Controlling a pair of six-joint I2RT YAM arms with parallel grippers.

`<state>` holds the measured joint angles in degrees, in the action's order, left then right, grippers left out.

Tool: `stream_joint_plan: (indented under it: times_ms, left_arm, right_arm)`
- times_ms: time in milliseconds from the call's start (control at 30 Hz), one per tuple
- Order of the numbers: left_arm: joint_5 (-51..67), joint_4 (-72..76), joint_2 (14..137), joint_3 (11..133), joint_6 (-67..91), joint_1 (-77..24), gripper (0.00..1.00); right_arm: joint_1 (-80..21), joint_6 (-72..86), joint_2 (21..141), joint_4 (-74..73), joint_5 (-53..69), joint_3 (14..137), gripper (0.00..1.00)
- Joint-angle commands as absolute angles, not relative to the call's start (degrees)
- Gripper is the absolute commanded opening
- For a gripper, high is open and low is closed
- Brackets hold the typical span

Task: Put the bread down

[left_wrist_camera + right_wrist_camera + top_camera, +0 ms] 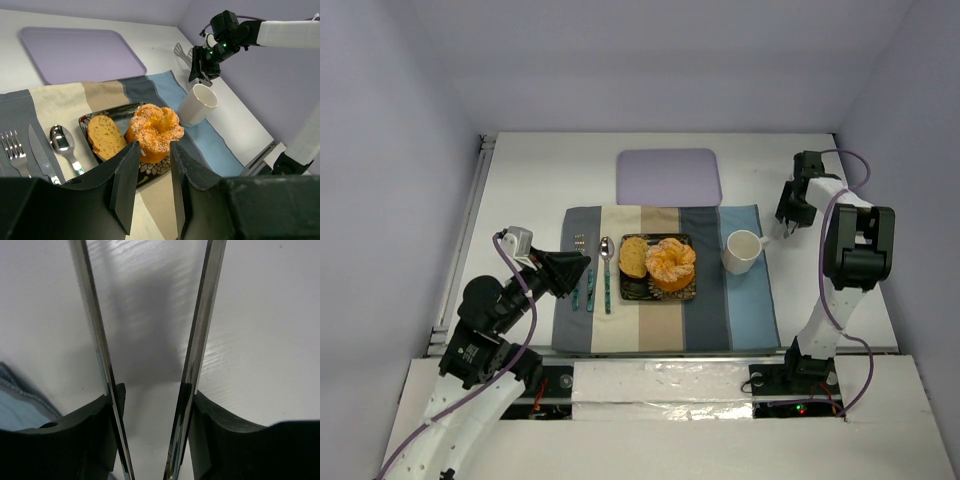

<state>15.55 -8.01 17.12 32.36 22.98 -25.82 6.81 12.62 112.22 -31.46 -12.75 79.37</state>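
Note:
The bread [633, 256], a golden slice with a browner crust, lies on the left part of a black plate [658, 293], touching a sugar-topped orange-coloured pastry. In the left wrist view the bread [106, 136] lies left of the pastry [155, 131]. My left gripper [582, 265] is open and empty, high over the cutlery left of the plate; its jaws [150, 150] frame the pastry. My right gripper [787, 222] holds metal tongs [200, 340] over bare table, right of the mug; the tongs' arms stand apart with nothing between them.
A white mug [742, 250] stands on the striped placemat [740, 320] right of the plate. A fork [12, 150], knife [40, 155] and spoon [62, 142] lie left of the plate. A lilac tray [668, 176] lies behind the mat.

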Motion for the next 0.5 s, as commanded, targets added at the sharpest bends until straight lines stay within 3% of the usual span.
stream_joint_plan:
  times_ms: [0, 133, 467]
  left_arm:
    - [14.9, -6.6, 17.6, 32.7, 22.8, -26.1, 0.28]
    - [14.9, -6.6, 18.2, 32.8, 22.7, -26.1, 0.28]
    - [15.2, -6.5, 18.7, 32.8, 22.4, -26.1, 0.32]
  right_arm:
    - [6.7, 9.3, 113.6, -27.5, -16.2, 82.7, 0.57]
    - [6.7, 8.8, 115.3, -27.2, -15.8, 83.8, 0.72]
    - [6.7, 12.2, 112.8, -28.7, -16.7, 88.1, 0.91]
